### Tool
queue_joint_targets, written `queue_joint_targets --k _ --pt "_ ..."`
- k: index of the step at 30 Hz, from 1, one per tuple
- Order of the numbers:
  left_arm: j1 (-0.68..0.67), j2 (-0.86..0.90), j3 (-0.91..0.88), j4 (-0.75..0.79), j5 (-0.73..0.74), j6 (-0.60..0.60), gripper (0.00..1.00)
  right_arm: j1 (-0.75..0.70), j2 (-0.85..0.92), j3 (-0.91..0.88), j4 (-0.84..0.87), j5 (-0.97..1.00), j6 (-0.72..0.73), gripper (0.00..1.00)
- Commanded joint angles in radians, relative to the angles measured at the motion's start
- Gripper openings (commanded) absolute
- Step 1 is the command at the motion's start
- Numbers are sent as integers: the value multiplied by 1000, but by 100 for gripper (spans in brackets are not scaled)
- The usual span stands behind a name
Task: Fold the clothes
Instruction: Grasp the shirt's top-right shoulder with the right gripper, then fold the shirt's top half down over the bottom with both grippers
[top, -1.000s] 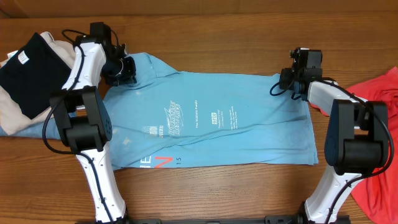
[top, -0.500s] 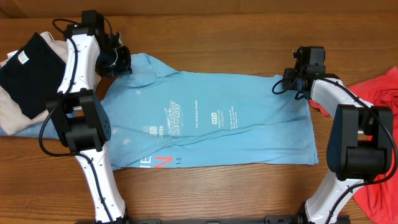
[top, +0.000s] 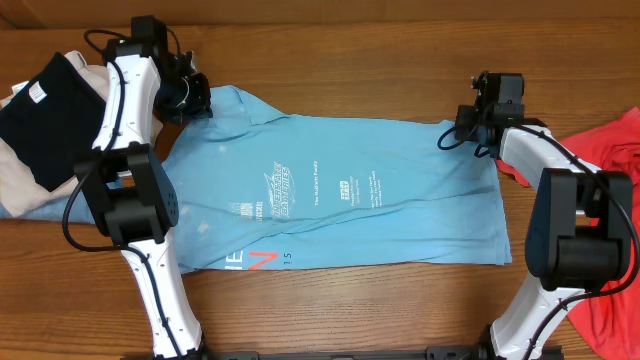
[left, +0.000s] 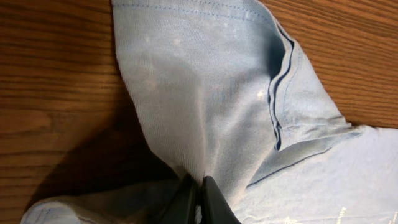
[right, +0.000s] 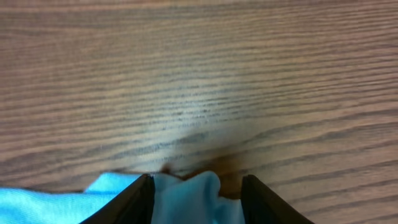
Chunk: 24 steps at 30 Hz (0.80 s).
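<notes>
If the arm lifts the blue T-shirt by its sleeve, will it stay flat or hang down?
Probably it hangs limp: the blue T-shirt tents into soft folds where the left fingers pinch it. The knit looks thin, so likely light.

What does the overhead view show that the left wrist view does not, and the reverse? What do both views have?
Only overhead: the whole light blue T-shirt spread flat with its chest lettering, the right pincer at one corner of it, the coral-red shirt at the right edge, and a dark garment at the left. Only left wrist: the sleeve seam up close, and the cloth rising in a fold into the shut left pincer. Both: the blue T-shirt's sleeve on the wooden table.
</notes>
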Motion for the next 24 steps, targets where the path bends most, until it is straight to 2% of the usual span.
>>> queue_joint_targets --k 1,5,20,24 --pt "4 -27 14 0 14 23 4 -8 9 20 13 8 3 47" --pt "4 -27 14 -3 14 23 4 -8 24 20 15 8 3 36" --pt "3 -27 14 -3 14 23 4 -8 40 18 22 5 3 35" --pt "3 -27 14 -3 14 23 4 -8 55 18 17 5 3 27"
